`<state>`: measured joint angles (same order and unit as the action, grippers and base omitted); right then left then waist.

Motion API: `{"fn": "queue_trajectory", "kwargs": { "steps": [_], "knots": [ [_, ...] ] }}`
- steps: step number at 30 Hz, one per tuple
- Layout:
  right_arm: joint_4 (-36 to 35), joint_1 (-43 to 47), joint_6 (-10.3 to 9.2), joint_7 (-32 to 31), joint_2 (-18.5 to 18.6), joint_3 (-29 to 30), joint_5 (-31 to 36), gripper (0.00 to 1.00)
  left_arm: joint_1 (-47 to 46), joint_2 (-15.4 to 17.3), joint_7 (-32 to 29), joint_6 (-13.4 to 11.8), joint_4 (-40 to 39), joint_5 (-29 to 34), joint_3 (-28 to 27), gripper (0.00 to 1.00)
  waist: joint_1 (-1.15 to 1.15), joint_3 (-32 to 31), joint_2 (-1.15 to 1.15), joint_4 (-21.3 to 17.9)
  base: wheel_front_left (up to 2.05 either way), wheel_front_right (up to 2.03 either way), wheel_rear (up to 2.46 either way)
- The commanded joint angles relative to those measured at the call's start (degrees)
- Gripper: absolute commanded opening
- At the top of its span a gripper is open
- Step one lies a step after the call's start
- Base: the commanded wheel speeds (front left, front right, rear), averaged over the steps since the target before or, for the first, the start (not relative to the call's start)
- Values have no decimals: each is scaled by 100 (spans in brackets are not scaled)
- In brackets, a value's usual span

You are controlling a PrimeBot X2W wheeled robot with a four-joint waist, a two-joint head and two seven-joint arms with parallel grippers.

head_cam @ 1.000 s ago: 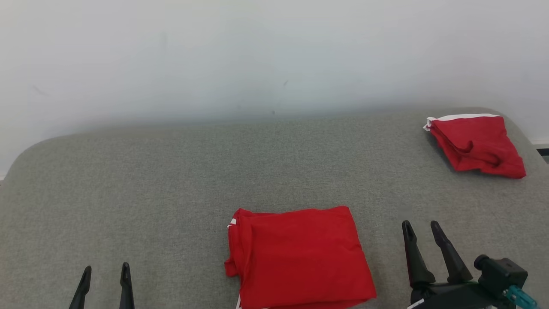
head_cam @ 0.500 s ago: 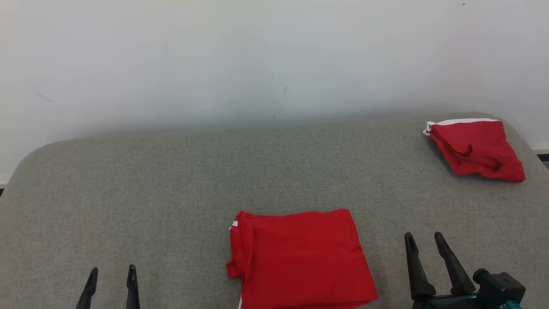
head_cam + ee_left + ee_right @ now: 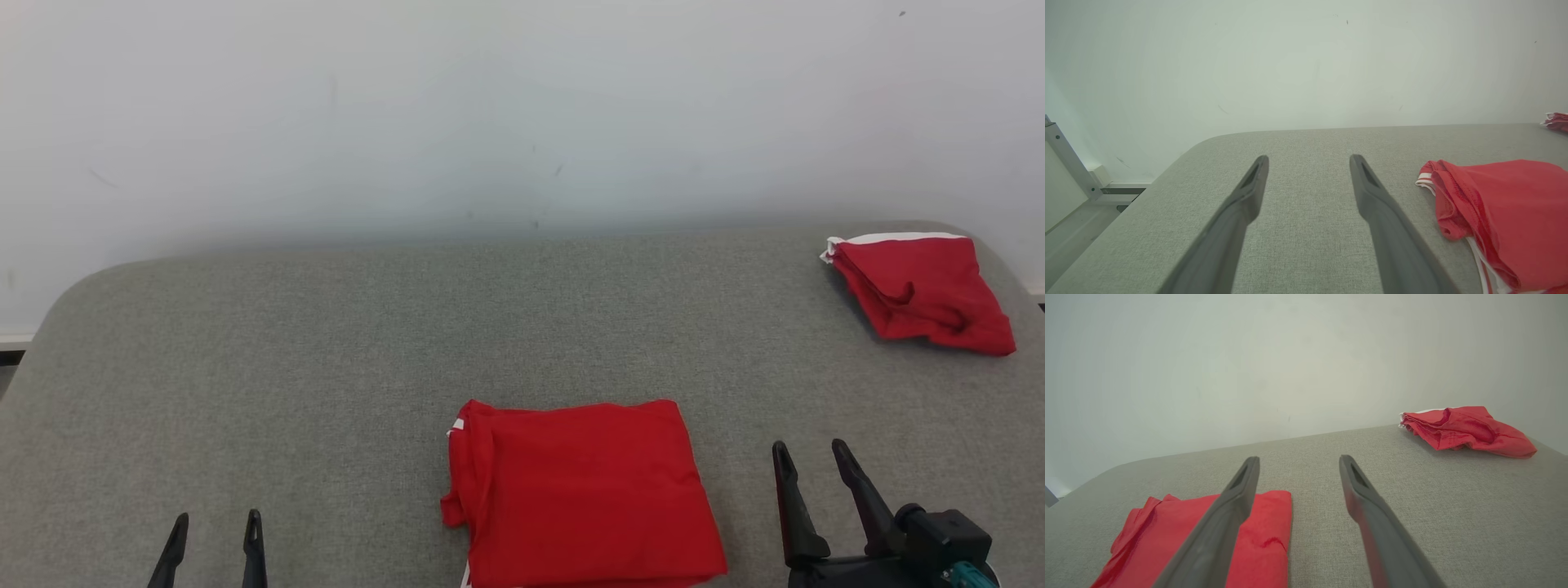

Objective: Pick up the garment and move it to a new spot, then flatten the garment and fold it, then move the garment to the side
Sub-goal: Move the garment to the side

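A folded red garment (image 3: 580, 494) with white trim lies flat on the grey padded surface (image 3: 326, 367) near its front edge, between my two arms. It also appears at the right of the left wrist view as the garment (image 3: 1502, 216) and at the lower left of the right wrist view as the garment (image 3: 1208, 539). My left gripper (image 3: 216, 531) stands open at the lower left, well clear of the cloth. My right gripper (image 3: 812, 459) stands open just right of the garment, holding nothing. Both sets of jaws are spread with nothing between them.
A second folded red garment (image 3: 918, 290) with a white edge rests at the far right corner of the surface, also seen as the red garment (image 3: 1466, 428). A white wall (image 3: 522, 106) rises behind. The surface's left edge drops to the floor beside a metal frame (image 3: 1069, 163).
The head camera has shifted slightly, so everything sits a little right and lower in the picture. Both grippers sit lower in the view; the garments have not moved on the surface.
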<state>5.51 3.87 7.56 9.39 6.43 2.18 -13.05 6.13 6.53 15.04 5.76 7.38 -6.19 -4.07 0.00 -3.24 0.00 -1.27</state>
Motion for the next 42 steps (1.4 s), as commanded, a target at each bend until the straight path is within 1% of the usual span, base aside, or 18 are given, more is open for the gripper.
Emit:
{"fn": "queue_trajectory", "kwargs": {
  "steps": [1, 14, 25, 42],
  "knots": [
    [-44, -28, -15, -55, -42, 27, 53, 100, 69, 36, 9, -27, 2, 41, 14, 100, 0, -1, 0, 9, 0, 0, 0],
    [-262, 33, -15, -363, -136, 101, 210, 100, 86, 147, -186, -124, -122, 34, 38, 100, 0, 12, 0, 29, 0, 0, 0],
    [-261, 72, -15, -404, -152, 104, 184, 100, 145, 216, -253, -216, -280, -24, 24, 100, 0, 24, 0, 50, 0, 0, 0],
    [-248, 75, -14, -410, -166, 126, 176, 100, 184, 283, -317, -278, -394, -97, 93, 100, 0, 56, 0, 79, 0, 0, 0]
  ]
}}
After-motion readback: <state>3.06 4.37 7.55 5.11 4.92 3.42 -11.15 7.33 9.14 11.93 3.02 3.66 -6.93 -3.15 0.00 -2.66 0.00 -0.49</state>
